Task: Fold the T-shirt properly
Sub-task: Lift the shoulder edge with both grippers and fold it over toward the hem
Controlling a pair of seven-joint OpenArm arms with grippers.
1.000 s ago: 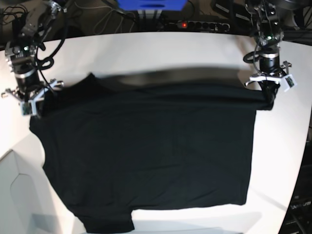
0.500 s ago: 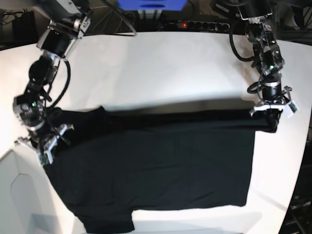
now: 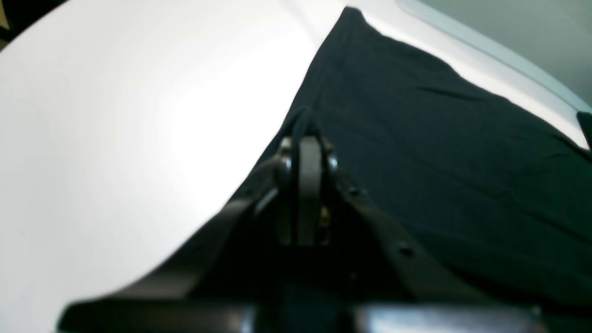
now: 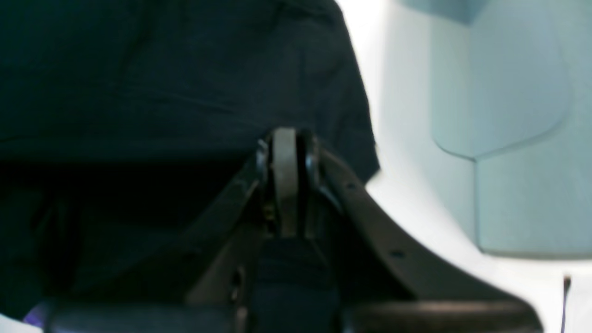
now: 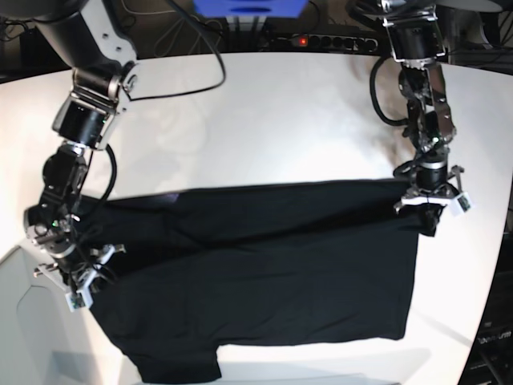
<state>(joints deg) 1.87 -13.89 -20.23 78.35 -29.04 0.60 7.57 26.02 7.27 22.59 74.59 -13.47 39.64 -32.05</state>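
Both arms are carrying out the first fold: left gripper (image 5: pixel 430 210) and right gripper (image 5: pixel 78 282), jaws clamped on the T-shirt (image 5: pixel 256 281), mid-frame on the worktop (image 5: pixel 264 120). Next: laying the lifted edge evenly.

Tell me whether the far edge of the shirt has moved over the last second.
Yes. In the base view the shirt's far edge, gripped by both hands, has come toward the camera, away from the power strip, baring more table.
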